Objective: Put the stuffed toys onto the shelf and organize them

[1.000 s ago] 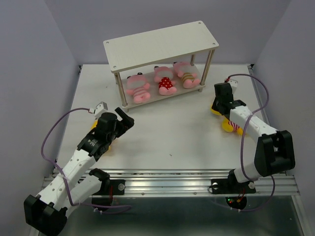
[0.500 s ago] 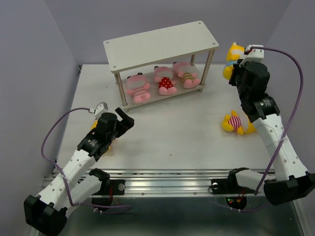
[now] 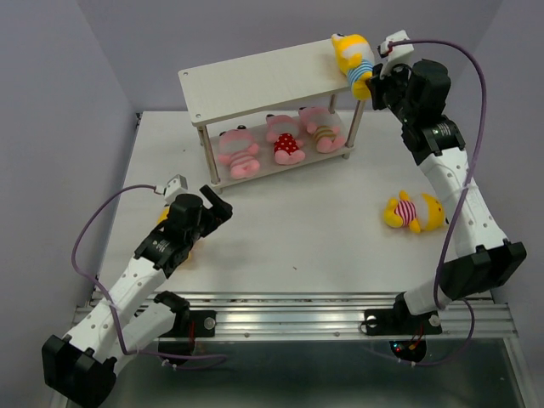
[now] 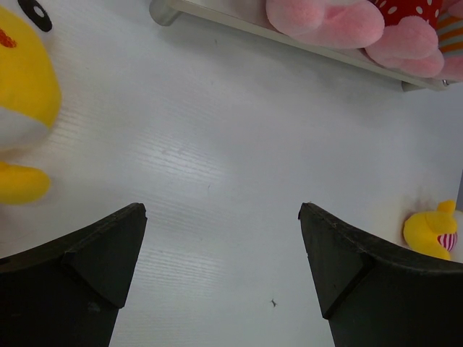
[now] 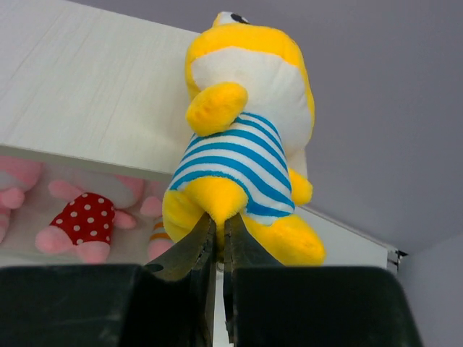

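Note:
The shelf (image 3: 272, 75) stands at the back of the table, with three pink stuffed toys lying on its lower board (image 3: 238, 151) (image 3: 286, 140) (image 3: 321, 132). High at the shelf's right end, my right gripper (image 3: 375, 85) is shut on the leg of a yellow toy in a blue-striped shirt (image 3: 352, 56) (image 5: 242, 144), which hangs over the top board's right corner (image 5: 87, 79). A yellow toy in red stripes (image 3: 410, 212) (image 4: 434, 233) lies on the table at the right. My left gripper (image 3: 217, 209) (image 4: 223, 217) is open and low over the table, holding nothing. Another yellow toy (image 4: 22, 94) lies just left of it.
Purple walls close in the white table (image 3: 297, 229) at the back and both sides. Thin shelf legs (image 3: 208, 157) (image 3: 357, 115) stand at the shelf's corners. The right arm's purple cable (image 3: 476, 76) loops above the table.
My right arm has lifted the blue-striped yellow toy from the table at the right up and back to the shelf's top right corner. The left arm has stayed still.

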Controlling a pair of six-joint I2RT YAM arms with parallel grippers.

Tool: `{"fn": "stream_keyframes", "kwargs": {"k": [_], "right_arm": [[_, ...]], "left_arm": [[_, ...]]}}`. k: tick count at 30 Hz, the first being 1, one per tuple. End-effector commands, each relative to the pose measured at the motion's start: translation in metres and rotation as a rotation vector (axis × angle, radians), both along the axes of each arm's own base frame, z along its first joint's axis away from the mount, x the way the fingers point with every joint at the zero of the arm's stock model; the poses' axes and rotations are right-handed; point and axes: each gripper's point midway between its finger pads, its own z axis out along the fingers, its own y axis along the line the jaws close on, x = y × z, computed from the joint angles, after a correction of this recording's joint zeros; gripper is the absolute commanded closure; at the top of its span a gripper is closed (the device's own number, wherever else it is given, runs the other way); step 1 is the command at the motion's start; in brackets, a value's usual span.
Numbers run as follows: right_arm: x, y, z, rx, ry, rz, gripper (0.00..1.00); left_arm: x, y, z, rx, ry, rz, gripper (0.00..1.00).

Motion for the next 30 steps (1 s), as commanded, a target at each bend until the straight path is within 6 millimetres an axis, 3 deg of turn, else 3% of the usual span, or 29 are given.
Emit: {"fn": "stream_keyframes", "kwargs": {"k": [1,13,20,24,30], "right_arm": [[-0.01,0.032,0.05,-0.07,-0.165,0.222,0.99],[0.033,0.043,0.03,-0.032,-0.08,0.222,0.99],[0.047,0.044,0.029,0.032,-0.065,0.19,0.99],[0.056,0.034,0.029,0.061,-0.068,0.098,0.99],[0.057,0.038,0.02,0.061,-0.053,0.118,0.99]], "left_arm": [[0.009,0.001,0.013,0.005,-0.048,0.004,0.01],[0.009,0.004,0.015,0.013,-0.052,0.015,0.01],[0.01,0.005,0.014,0.022,-0.044,0.022,0.01],[0.01,0.005,0.013,0.022,-0.039,0.022,0.01],[0.011,0.005,0.012,0.024,-0.034,0.024,0.01]]}}
